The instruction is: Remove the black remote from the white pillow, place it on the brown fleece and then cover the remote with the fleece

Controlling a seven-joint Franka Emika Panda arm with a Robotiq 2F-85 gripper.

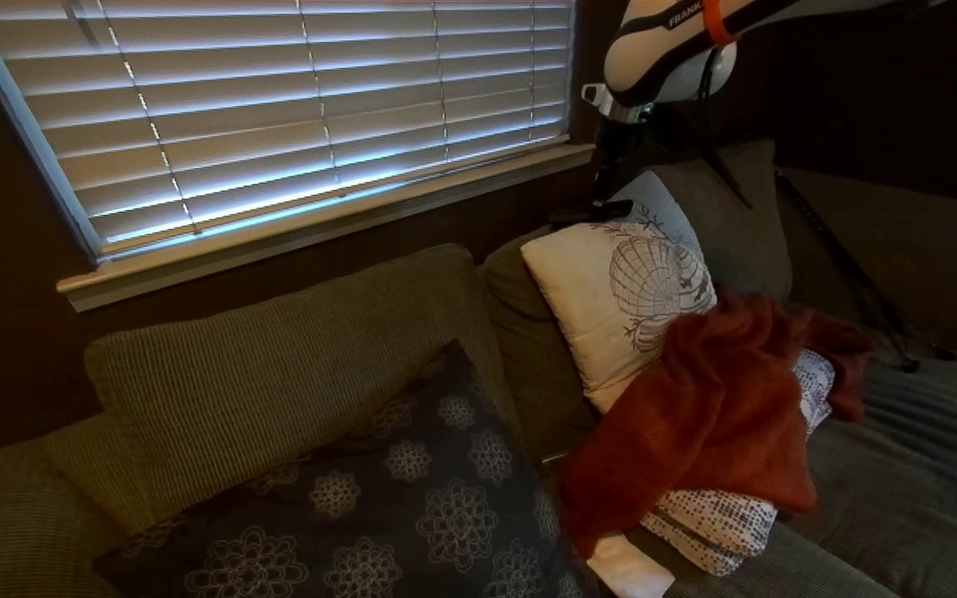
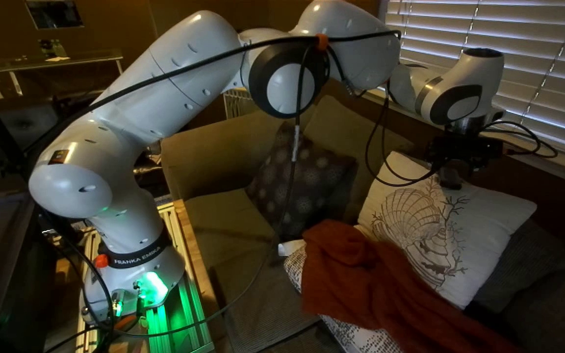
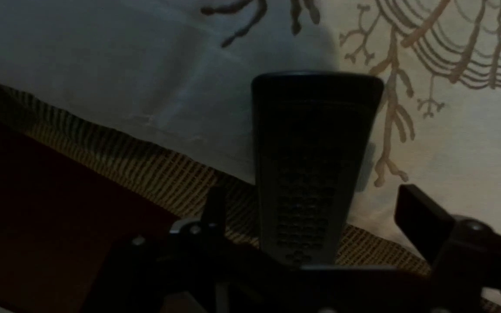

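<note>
The black remote [image 3: 309,174] lies across the upper edge of the white pillow [image 3: 472,130], its button end reaching out over the ribbed sofa fabric. In an exterior view the remote [image 1: 595,213] shows as a thin dark bar on top of the pillow [image 1: 578,282]. My gripper [image 3: 313,195] stands open above it, one finger on each side of the remote with a gap to both. The gripper's own body hides the remote's near end in the wrist view. Below the pillow, the brown fleece [image 1: 711,415] lies in loose folds, visible in both exterior views, the fleece [image 2: 361,274] overlapping the pillow's lower part.
Under the fleece is a white cushion with black dots [image 1: 719,523]. A dark grey patterned cushion [image 2: 307,181] leans on the sofa back. Behind the pillow run the wall and the window sill [image 1: 321,237]. Loose cables [image 2: 385,147] hang from the arm near the pillow.
</note>
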